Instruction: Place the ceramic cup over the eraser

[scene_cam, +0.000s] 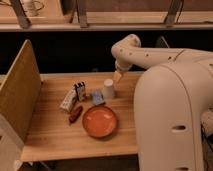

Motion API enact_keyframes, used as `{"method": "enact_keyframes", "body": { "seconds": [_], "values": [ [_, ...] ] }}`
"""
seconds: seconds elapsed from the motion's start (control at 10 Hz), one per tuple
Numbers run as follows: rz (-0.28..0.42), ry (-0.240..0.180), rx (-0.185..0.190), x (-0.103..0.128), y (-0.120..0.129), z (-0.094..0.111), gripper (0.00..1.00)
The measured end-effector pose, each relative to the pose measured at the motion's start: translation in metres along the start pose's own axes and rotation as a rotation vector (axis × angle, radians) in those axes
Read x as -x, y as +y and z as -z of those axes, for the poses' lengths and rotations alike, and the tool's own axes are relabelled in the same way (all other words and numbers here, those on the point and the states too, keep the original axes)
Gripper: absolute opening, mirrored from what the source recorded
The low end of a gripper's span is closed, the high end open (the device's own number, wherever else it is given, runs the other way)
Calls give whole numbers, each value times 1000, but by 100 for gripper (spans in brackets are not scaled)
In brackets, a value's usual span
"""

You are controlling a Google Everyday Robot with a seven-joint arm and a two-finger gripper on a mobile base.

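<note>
The small white ceramic cup (108, 88) stands upside down, wide end on the wooden table (55, 135), near the table's back middle. My gripper (117, 77) hangs just right of the cup and slightly above it, at the end of the white arm (145, 54). A small blue-grey flat block (97, 98) lies just in front of the cup, to its left. A white oblong block (68, 101) lies further left. I cannot tell which of the two is the eraser.
An orange plate (100, 121) sits in front of the blue-grey block. A dark upright carton (80, 91) and a red-brown stick-like item (75, 114) are to the left. A tan panel (19, 95) walls the table's left side. My white body (170, 120) fills the right.
</note>
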Motion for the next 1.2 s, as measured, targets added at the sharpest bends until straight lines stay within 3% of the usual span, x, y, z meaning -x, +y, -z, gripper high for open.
{"method": "enact_keyframes", "body": {
  "seconds": [0.3, 0.7, 0.9, 1.2],
  "values": [
    [1, -1, 7, 1, 3, -1, 80],
    [3, -12, 120, 2, 39, -25, 80],
    [-3, -19, 158, -1, 42, -39, 80],
    [85, -30, 185, 23, 51, -58, 80]
  ]
}}
